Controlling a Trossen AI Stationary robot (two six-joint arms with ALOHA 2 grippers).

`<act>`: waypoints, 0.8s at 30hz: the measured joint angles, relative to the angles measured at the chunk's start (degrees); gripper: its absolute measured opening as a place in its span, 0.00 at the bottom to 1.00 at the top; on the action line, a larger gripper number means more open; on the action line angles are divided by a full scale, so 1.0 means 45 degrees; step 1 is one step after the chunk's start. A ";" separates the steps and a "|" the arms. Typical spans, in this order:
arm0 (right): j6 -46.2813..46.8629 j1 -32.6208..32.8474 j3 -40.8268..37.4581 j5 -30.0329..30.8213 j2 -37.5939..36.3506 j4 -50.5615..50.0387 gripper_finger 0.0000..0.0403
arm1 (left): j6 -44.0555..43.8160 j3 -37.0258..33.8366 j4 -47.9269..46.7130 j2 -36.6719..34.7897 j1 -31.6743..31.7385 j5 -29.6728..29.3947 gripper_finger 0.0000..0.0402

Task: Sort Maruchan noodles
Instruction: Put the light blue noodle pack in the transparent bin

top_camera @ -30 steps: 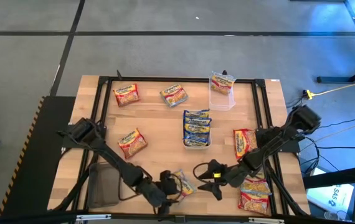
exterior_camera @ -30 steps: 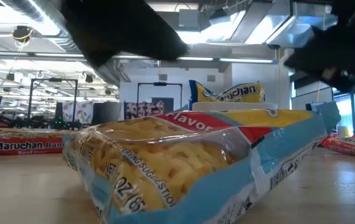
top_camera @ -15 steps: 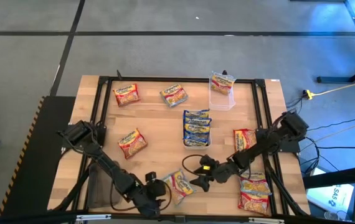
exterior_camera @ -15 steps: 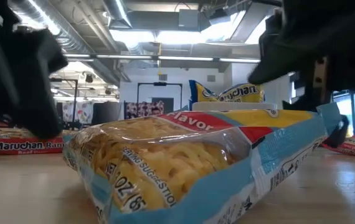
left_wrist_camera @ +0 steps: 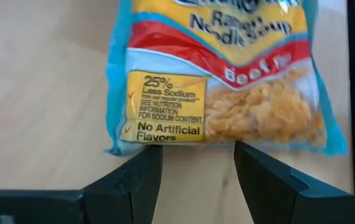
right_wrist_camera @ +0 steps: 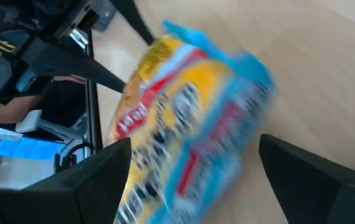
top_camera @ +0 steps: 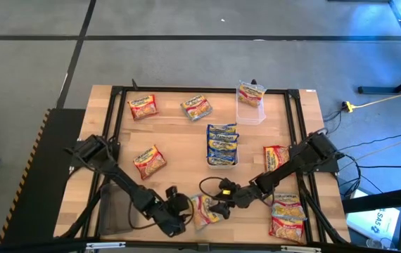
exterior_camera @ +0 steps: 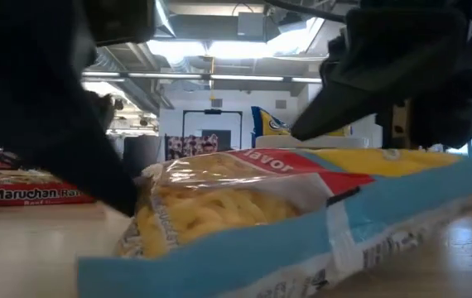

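Observation:
A blue-bordered Maruchan packet lies flat near the table's near edge, between my two grippers. My left gripper is open at its left side; in the left wrist view the packet's long edge sits right at my left gripper's fingertips. My right gripper is open at the packet's right end, its fingers spread wide on either side of the packet. In the low view the packet fills the foreground, with dark gripper parts on both sides. My left gripper's fingertips reach slanting down toward the table, from its left side, to the packet's long edge; I cannot tell whether they touch it. My right gripper's fingers stand on either side of the packet; I cannot tell whether they touch it.
A white tray mid-table holds stacked blue packets. A clear tub at the far edge holds one packet. Red packets, a blue one and orange ones lie scattered. A dark patch lies near left.
My right gripper has moved toward the table's left, up to the blue-bordered packet. My left gripper, which stood over the packet, has drawn back toward the table's left and now sits at its left side. In the low view the packet has turned about somewhat on the table.

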 joint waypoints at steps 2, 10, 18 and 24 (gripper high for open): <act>-0.0090 -0.0077 0.0333 -0.0119 0.0282 0.0050 0.83 | 0.0245 0.0000 0.0187 0.0000 0.0134 -0.0017 0.48; -0.0367 -0.0089 0.1402 -0.0452 0.0982 -0.0033 0.83 | 0.0254 0.0000 0.1153 0.0671 0.0301 0.0347 0.48; -0.0889 -0.0058 0.1729 -0.0209 0.1032 -0.0200 0.83 | 0.0070 0.0019 0.2372 0.1116 0.0308 0.0186 0.48; -0.0884 -0.0053 0.1729 -0.0237 0.1032 -0.0108 0.73 | 0.0251 0.0010 0.2767 0.1146 0.0337 0.0231 0.48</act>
